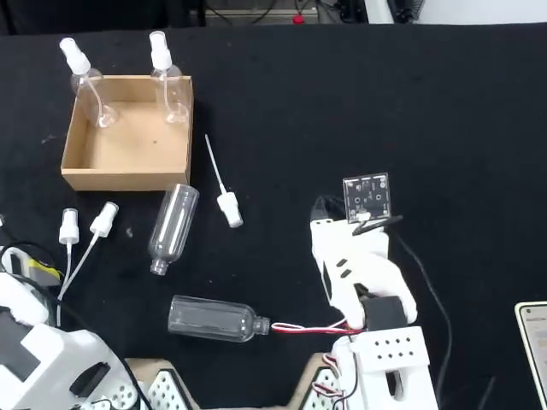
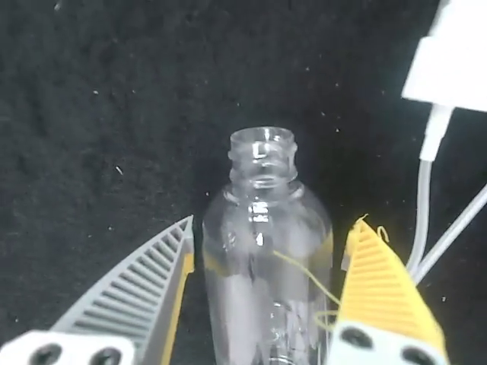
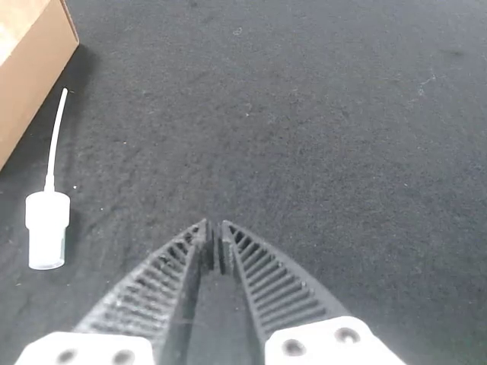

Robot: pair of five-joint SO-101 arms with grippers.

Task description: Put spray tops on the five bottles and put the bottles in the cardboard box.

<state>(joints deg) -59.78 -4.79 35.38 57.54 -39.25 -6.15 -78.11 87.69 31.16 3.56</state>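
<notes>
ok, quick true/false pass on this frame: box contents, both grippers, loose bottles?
1. Two topped bottles are in the cardboard box. True.
2. The right gripper holds a spray top. False: it is shut on nothing; a loose spray top lies on the table apart from it.
3. The held bottle in the left gripper has no top. True.
4. Both lying bottles carry tops. False: their necks are open.

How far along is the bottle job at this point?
Done: two capped bottles stand in the cardboard box. In hand: the left gripper holds a topless bottle; the right gripper is shut, empty. Left: two bare bottles and three loose spray tops lie on the table.
</notes>
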